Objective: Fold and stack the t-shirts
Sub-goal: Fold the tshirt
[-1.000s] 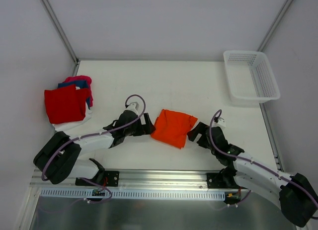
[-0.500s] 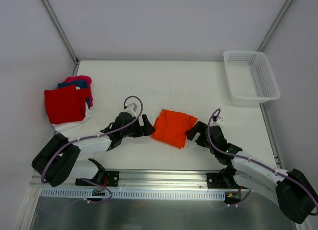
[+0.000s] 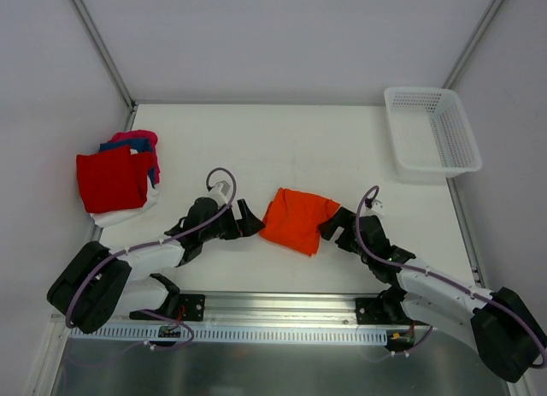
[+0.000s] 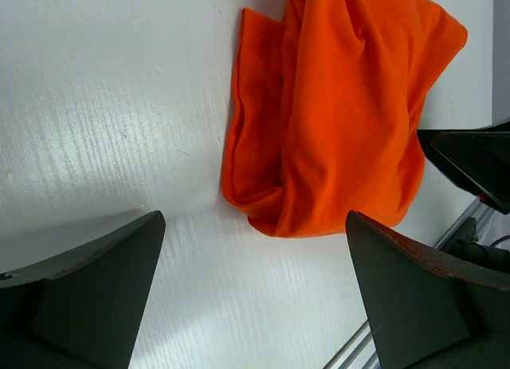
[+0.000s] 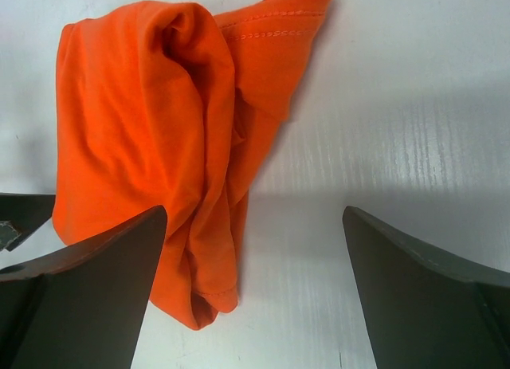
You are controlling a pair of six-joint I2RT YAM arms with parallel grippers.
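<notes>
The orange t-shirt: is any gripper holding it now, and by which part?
Nothing is held. The orange t-shirt lies crumpled on the table between the left gripper and the right gripper, both with jaws open.

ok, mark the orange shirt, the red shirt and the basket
orange t-shirt (image 3: 295, 219), top view, middle of the cloth.
red t-shirt (image 3: 111, 179), top view, centre of its upper face.
basket (image 3: 440, 174), top view, near wall.
</notes>
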